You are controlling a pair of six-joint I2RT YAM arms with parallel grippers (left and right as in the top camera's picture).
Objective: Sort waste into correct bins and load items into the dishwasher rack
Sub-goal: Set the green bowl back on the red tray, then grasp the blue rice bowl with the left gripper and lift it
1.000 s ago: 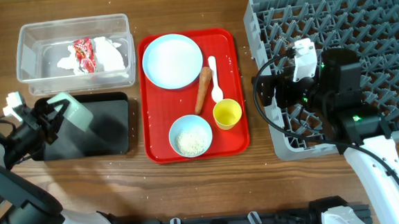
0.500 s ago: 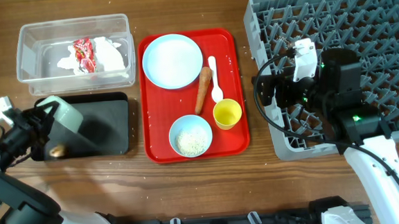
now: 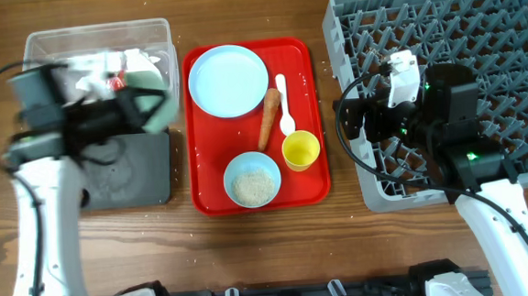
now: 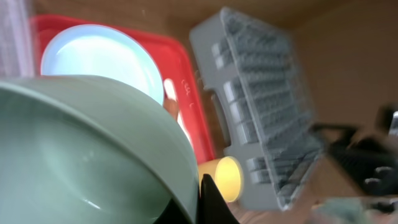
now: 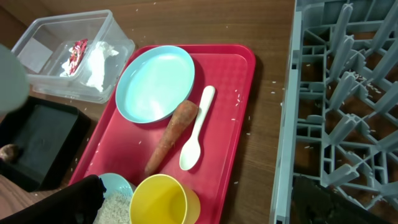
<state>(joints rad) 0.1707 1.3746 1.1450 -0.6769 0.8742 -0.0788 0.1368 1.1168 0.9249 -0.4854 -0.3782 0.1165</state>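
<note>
My left gripper (image 3: 138, 108) is clamped on the rim of the pale green bowl (image 3: 155, 89), which I hold tilted in the air just left of the red tray (image 3: 314, 189). My right gripper (image 3: 352, 117) hangs just right of the tray, fingers spread wide and holding nothing. On the tray's near end sit the light blue bowl (image 3: 229, 171) of rice (image 3: 252, 184) and the yellow cup (image 3: 301, 151). Farther back lie the carrot stick (image 3: 268, 118), the white spoon (image 3: 285, 108) and the light blue plate (image 3: 229, 80). The dishwasher rack (image 3: 513, 23) stands right of the tray.

Pale green bowl (image 4: 81, 155) looms before the light blue plate (image 4: 93, 59).
</note>
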